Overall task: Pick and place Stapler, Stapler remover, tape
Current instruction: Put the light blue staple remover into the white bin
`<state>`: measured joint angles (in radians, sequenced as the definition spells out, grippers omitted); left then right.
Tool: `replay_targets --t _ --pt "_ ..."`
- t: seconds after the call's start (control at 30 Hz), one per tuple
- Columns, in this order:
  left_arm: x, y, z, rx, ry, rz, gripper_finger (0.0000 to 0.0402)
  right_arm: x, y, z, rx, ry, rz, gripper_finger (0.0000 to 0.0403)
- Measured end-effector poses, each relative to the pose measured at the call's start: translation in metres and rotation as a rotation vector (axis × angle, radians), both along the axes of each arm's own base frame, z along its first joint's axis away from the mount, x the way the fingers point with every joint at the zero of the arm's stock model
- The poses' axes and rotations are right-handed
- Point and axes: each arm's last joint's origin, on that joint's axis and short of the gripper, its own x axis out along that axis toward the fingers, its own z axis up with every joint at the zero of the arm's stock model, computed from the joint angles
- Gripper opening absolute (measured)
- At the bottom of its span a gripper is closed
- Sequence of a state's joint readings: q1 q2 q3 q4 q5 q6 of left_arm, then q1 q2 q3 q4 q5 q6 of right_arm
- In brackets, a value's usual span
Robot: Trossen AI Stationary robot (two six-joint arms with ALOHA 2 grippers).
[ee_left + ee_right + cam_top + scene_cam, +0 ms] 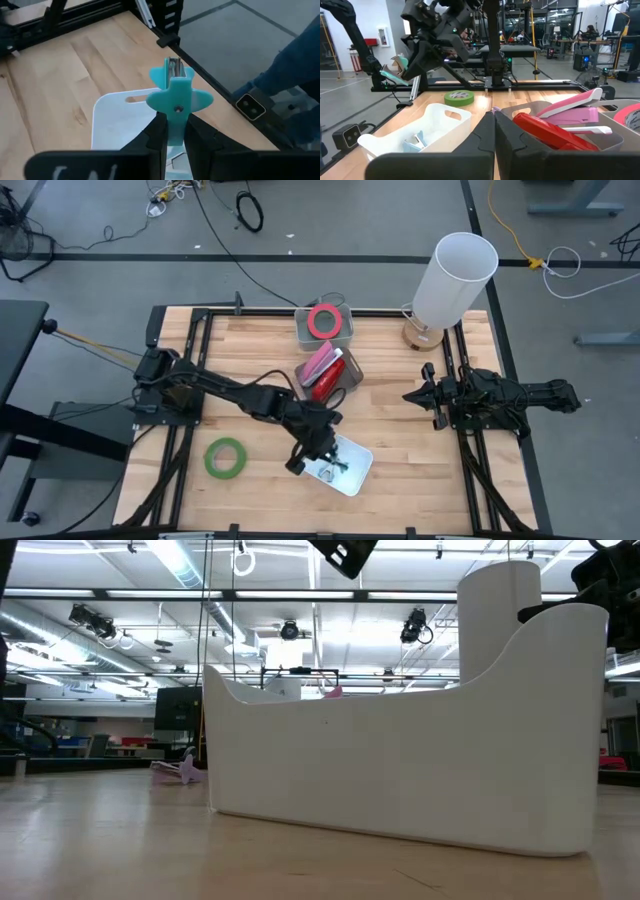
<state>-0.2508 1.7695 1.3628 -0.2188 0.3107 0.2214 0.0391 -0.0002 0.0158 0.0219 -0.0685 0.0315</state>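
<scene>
A: Where's my left gripper [318, 457] right now?

B: I have it out over the white bin [352, 476] near the front of the counter [250, 360], fingers [200, 145] pinched on a teal staple remover [176, 95]. In the left wrist view the remover stands upright between them, above the bin's handle slot.

A: Anything in that bin?

B: From the right wrist view I can see a couple of small pale blue pieces [415, 142] lying on its floor; I can't tell what they are.

A: And the right gripper [418, 396]?

B: Parked at the right side of the counter, fingers fully together, nothing held. It points toward the middle bins.

A: Tape?

B: One green tape roll [226, 457] lies flat on the counter, left of the white bin and apart from it. A red-pink tape roll [323, 320] sits in the grey bin [345, 332] at the back.

A: Staplers?

B: A pink stapler [319, 361] and a red stapler [330, 376] rest side by side in the dark bin [350, 380] just in front of the grey one. A white lamp [452, 278] stands on its wooden base at the back right corner
</scene>
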Motion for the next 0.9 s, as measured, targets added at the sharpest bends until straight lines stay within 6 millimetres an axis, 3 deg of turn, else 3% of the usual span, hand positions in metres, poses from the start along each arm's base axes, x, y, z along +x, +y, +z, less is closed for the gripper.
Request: replay_targets --t 0.2,0.7,0.9 --pt "-0.001 -0.001 -0.002 0.025 -0.004 0.026 0.0067 0.0 0.0 0.0 0.0 0.0 -0.001 0.0002" --pt "-0.009 0.006 -0.035 0.058 0.051 0.06 0.0059 0.0 0.0 0.0 0.0 0.0 0.0 0.0002" --pt "-0.009 0.006 -0.036 0.058 0.05 0.061 0.0068 0.0 0.0 0.0 0.0 0.0 0.0 0.0002"
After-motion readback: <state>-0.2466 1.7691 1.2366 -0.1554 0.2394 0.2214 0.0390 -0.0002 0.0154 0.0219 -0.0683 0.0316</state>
